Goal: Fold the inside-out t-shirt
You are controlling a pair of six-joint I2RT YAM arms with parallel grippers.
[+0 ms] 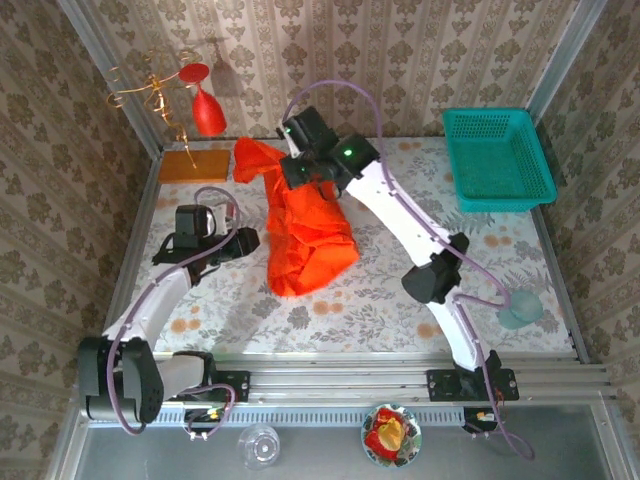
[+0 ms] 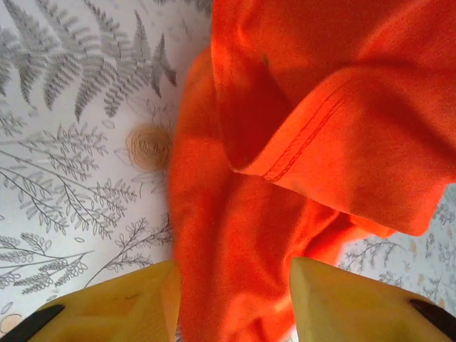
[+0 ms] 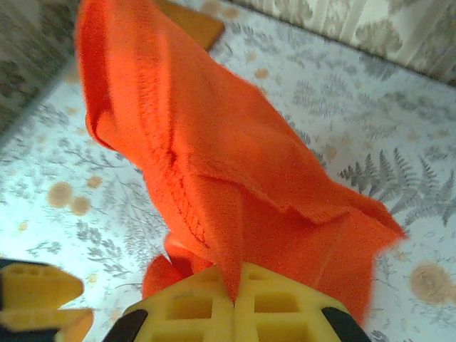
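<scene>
The inside-out t-shirt hangs rumpled from the raised right gripper over mid-table, reaching toward the far left corner. The right gripper is clenched on a fold at its far end. The left gripper is just left of the shirt, fingers apart and empty.

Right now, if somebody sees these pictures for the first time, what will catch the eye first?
The bright orange-red t-shirt, hanging crumpled over the middle of the table, with the right tool shut on its far end. Then the teal basket at the far right corner and the red wine glass at the far left.
</scene>
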